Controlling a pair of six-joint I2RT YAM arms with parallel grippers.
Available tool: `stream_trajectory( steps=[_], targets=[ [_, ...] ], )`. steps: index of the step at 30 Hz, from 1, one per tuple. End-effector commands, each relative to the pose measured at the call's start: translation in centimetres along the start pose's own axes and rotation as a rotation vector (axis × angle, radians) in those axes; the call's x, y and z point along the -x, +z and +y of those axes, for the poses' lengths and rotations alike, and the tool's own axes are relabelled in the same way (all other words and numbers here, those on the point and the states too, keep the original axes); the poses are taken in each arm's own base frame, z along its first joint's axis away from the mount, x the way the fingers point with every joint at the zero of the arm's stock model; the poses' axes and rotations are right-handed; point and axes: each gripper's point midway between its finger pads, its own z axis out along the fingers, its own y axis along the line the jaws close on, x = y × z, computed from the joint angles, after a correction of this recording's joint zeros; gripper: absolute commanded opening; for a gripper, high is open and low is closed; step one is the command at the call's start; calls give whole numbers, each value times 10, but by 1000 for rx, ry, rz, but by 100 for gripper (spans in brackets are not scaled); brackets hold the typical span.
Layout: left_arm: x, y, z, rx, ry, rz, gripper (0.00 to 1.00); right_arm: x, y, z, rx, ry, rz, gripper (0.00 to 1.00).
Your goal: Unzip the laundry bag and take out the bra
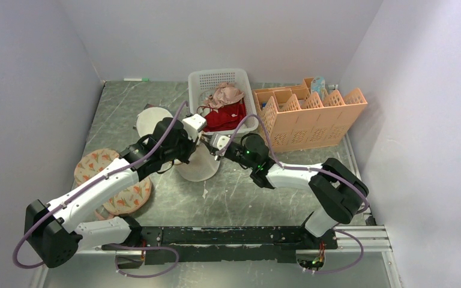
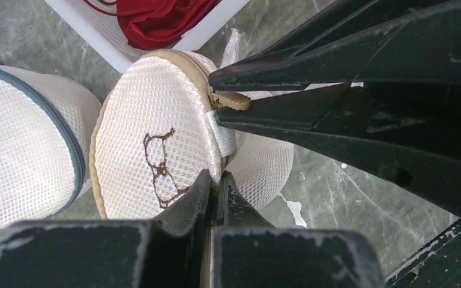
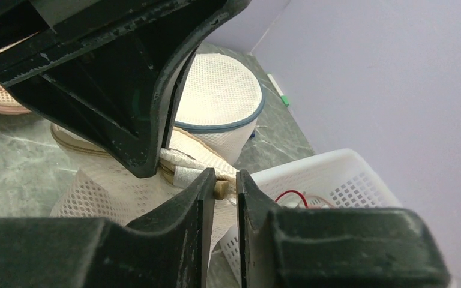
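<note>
Cream mesh laundry bag (image 2: 150, 114) has a brown bra drawing (image 2: 162, 171); left gripper (image 2: 214, 183) pinches its rim, right gripper (image 3: 225, 185) its zip tab (image 2: 235, 101).

Laundry bag (image 2: 150, 120) is cream open-weave mesh cloth with beige woven zip tape and a matt tan zip pull (image 2: 232, 101). Drum bag (image 2: 18, 150) at its 9 o'clock is whiter mesh with grey-blue fabric piping. Basket (image 1: 195, 90) is white perforated plastic with a slight sheen. Bench (image 1: 240, 198) looks like grey-green marbled stone, kinda semi-gloss. Left end effector (image 2: 215, 180) and right end effector (image 3: 225, 183) are matt black plastic, edges scuffed pale.
</note>
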Motion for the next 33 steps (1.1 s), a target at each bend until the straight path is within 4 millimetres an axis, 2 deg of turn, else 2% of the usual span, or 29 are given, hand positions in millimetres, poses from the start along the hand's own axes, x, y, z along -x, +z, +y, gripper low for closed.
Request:
stream_trajectory(
  steps=[1, 2, 5, 11, 14, 17, 21, 23, 25, 26, 29, 33],
  targets=[
    [19, -7, -4, -25, -8, -69, 7, 3, 1, -9, -49, 6, -21, 16],
    [19, -7, -3, -22, -8, -71, 7, 3, 2, -7, -43, 10, -20, 9],
    [20, -9, -2, -16, -8, -75, 7, 2, 2, -7, -37, 26, -7, 0],
    [20, -10, 0, -8, -7, -78, 7, -6, -9, -27, -196, 229, 32, 0],
    [21, -10, -3, -22, -6, -84, 7, -22, -21, -36, -312, 389, 73, 0],
    [21, -10, -4, -28, -5, -86, 7, -30, -27, -38, -340, 484, 94, 0],
    [20, -8, -9, -59, 1, -77, 7, -48, -38, -52, -436, 619, 158, 0],
    [19, -6, -12, -72, 3, -71, 7, -59, -41, -53, -471, 710, 208, 0],
    [19, -6, -14, -87, 6, -74, 8, -58, -40, -48, -447, 771, 233, 0],
    [19, -7, -16, -98, 5, -77, 10, -54, -38, -43, -415, 787, 231, 0],
    [23, -9, -27, -158, 6, -92, 31, -41, -34, -28, -321, 856, 217, 0],
    [29, -13, -33, -191, -8, -117, 55, -29, -36, -18, -270, 904, 221, 0]
  ],
)
